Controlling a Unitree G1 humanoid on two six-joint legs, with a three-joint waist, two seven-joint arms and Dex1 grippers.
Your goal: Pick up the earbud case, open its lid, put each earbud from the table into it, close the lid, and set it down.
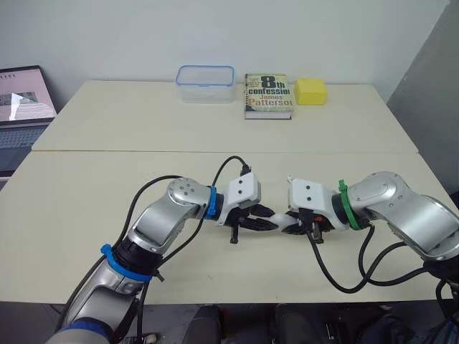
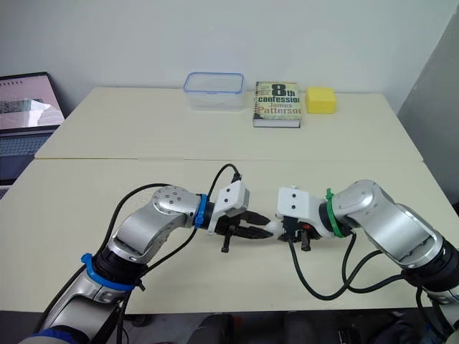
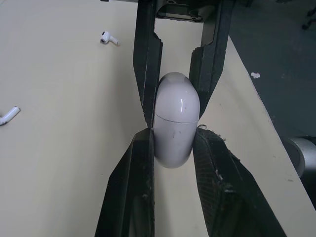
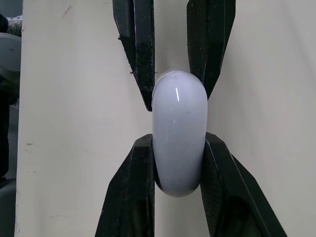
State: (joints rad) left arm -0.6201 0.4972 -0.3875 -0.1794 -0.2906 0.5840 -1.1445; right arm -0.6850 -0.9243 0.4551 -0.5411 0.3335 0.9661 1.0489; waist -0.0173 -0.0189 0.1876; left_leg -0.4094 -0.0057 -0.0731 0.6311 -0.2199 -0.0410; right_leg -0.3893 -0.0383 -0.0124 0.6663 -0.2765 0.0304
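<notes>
above the near table (image 1: 86, 215), at its front middle, the white earbud case (image 3: 175, 121) is held between both grippers, well clear of the surface. one end is pinched by the fingers of the left gripper (image 1: 275, 221), the other by those of the right gripper (image 1: 295, 224), each pair pressed against the case's sides. the lid is seen shut along its seam. a loose earbud (image 3: 109, 38) and a second earbud (image 3: 9, 115) are lying apart on the table, away from the case.
</notes>
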